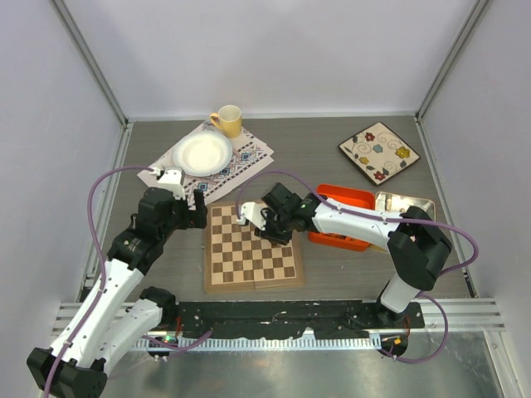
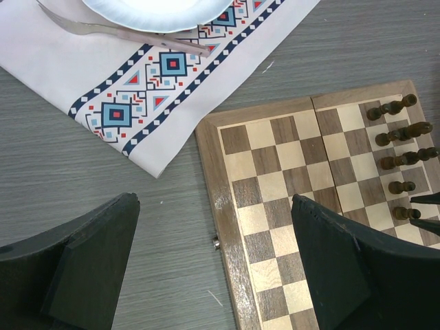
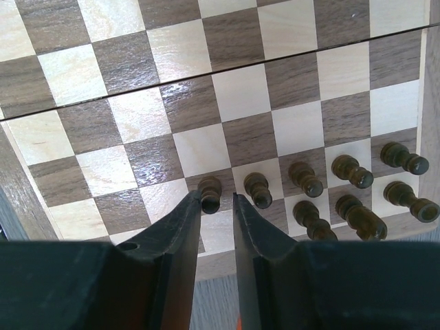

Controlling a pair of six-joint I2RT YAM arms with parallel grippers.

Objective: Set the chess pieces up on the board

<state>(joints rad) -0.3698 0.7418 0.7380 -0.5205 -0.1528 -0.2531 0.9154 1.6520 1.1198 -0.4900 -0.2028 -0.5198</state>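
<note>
Jaws slightly parted, the right gripper (image 3: 216,198) apparently closes on a dark pawn (image 3: 210,192) beside other pawns (image 3: 258,190) at the board's (image 3: 137,103) far right; the left gripper (image 2: 214,206) hovers wide open.
</note>
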